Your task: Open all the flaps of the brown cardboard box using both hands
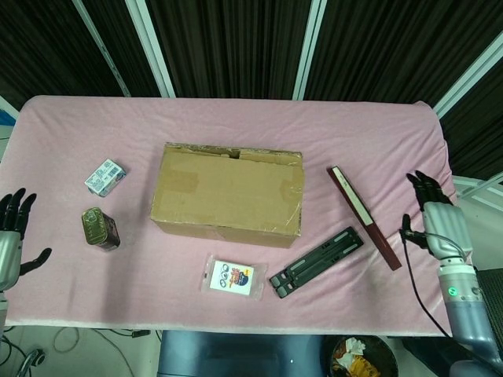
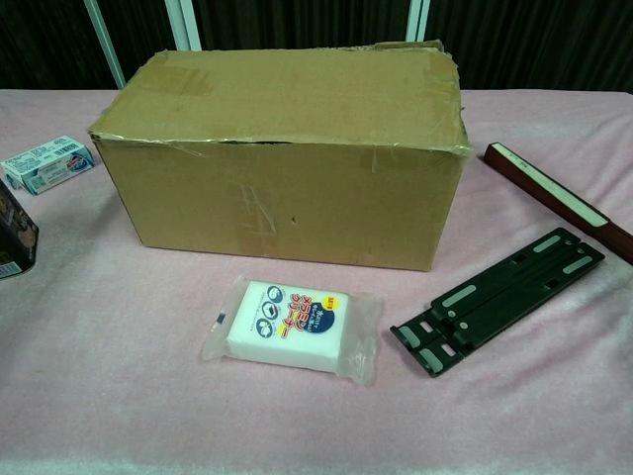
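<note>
The brown cardboard box [image 1: 228,193] [image 2: 282,153] sits mid-table with its top flaps lying flat and closed. In the head view my left hand [image 1: 11,239] hangs at the table's left edge, fingers spread, holding nothing, well left of the box. My right hand [image 1: 436,222] is at the table's right edge, fingers apart and empty, far right of the box. Neither hand touches the box. The chest view shows no hand.
A small white-blue carton [image 1: 105,177] [image 2: 47,163] and a dark tin [image 1: 100,228] [image 2: 15,242] lie left of the box. A wrapped sponge [image 1: 232,277] [image 2: 292,325] lies in front. A black folding stand [image 1: 317,261] [image 2: 499,298] and a dark red flat box [image 1: 363,216] [image 2: 559,197] lie to the right.
</note>
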`<state>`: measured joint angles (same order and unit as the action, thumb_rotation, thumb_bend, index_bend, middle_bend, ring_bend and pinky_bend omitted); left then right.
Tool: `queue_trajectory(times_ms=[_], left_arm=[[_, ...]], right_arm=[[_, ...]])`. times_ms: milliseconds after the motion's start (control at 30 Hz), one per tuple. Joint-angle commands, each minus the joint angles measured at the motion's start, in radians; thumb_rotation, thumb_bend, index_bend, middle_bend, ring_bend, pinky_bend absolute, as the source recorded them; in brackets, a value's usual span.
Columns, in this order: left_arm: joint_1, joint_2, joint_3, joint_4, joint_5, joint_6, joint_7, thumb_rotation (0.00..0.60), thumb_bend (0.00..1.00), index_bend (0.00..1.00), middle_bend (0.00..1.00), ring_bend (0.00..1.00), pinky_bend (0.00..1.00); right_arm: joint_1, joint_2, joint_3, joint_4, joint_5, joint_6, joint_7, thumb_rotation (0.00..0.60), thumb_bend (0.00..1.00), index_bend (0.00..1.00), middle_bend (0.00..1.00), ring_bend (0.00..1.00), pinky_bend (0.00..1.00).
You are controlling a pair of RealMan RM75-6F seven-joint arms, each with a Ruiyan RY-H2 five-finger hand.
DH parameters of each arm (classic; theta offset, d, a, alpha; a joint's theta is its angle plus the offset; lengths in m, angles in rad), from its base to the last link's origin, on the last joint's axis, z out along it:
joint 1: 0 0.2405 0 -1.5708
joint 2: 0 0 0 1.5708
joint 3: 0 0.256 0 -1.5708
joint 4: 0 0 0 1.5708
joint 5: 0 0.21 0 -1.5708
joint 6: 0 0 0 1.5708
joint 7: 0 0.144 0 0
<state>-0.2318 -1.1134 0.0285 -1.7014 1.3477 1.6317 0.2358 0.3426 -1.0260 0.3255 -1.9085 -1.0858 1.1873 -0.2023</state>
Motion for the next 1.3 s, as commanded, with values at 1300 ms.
queue_trajectory(times_ms=[1300], left_arm=[[0.08,-0.063,-0.068,0.148,0.007,-0.087,-0.216,0.6,0.15,0.0,0.0,0.0,0.0]], right_arm=[[0.653,-0.405,0.129,0.306,0.47,-0.224,-0.196,0.6,0.78,0.28,0.27,0.29,0.36]])
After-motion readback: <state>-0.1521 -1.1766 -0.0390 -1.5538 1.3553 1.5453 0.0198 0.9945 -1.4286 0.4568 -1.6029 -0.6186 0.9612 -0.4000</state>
